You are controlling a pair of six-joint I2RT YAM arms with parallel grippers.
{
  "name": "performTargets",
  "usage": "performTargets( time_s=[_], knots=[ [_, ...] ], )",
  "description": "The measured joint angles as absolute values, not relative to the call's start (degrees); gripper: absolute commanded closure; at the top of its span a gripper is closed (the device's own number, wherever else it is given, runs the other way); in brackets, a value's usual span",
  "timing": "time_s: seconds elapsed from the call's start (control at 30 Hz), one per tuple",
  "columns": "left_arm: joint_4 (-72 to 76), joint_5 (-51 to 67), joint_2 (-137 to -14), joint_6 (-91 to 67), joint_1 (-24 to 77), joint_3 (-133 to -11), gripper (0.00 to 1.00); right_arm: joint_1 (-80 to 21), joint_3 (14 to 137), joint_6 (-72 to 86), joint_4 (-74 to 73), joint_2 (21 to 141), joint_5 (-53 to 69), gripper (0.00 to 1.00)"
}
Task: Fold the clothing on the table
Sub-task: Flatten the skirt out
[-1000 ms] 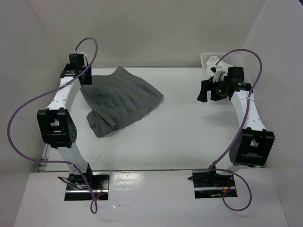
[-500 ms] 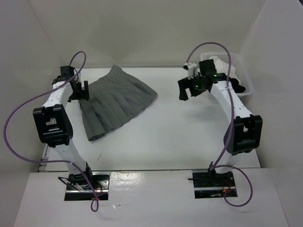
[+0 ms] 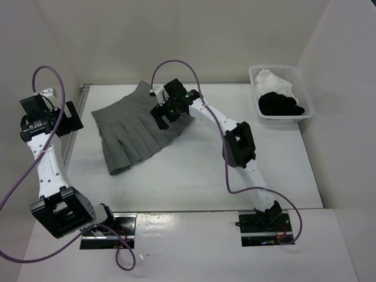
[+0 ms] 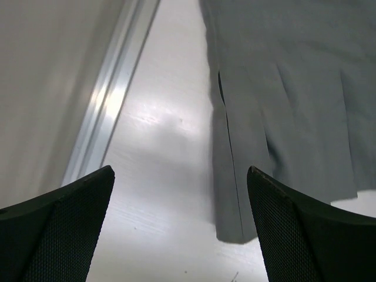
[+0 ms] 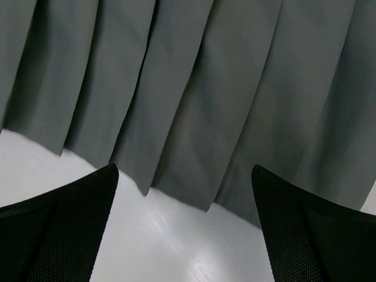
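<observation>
1. Skirt: grey, pleated, spread flat on the far left part of the counter; not yet folded.
2. Left claw: wide, holding nothing, above bare counter between the metal rail and the skirt's left edge.
3. Right claw: wide, holding nothing, over the pleats at the skirt's hem.
4. Step, as we judge it: reaching for a 1st grip. Next, we reckon, both claws must descend, pinch an edge and carry it across.

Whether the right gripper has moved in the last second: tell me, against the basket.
Yes. The right gripper has swung left, away from the white basket at far right, and now hangs open over the grey skirt.
</observation>
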State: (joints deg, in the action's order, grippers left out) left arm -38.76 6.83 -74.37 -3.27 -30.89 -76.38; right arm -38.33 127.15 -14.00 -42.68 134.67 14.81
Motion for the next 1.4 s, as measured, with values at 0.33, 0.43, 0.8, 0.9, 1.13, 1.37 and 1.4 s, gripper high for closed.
performTargets(
  time_s=[0.33,0.43,0.8,0.9,1.13,1.37,1.4],
  knots=[
    [-40.3,10.5,-64.8,-1.4,-32.8,-64.9,0.01,-37.5,155.5,-11.1,-43.8,152.7,15.3,0.02],
    [-39.6,10.7,-63.0,-1.0,-33.5,-63.0,0.01,-37.8,161.4,-9.8,-43.4,156.4,15.0,0.02],
    [-39.4,10.8,-62.6,0.1,-34.5,-61.7,0.01,-39.6,167.5,-7.7,-42.0,167.7,9.5,0.02],
    [-39.4,10.8,-62.6,0.1,-34.6,-61.7,0.01,-39.8,167.6,-7.0,-42.3,167.7,7.9,0.02],
    [-39.4,10.8,-62.7,0.2,-34.6,-61.7,0.01,-39.9,166.8,-5.2,-49.3,165.8,4.7,0.02],
    [-39.4,11.5,-62.8,0.2,-34.6,-61.7,0.01,-40.0,145.4,-3.5,-54.8,152.0,3.1,0.02],
    [-39.4,11.7,-62.8,0.3,-34.6,-61.7,0.01,-40.1,138.7,-3.2,-53.8,148.2,2.6,0.02]
  ],
)
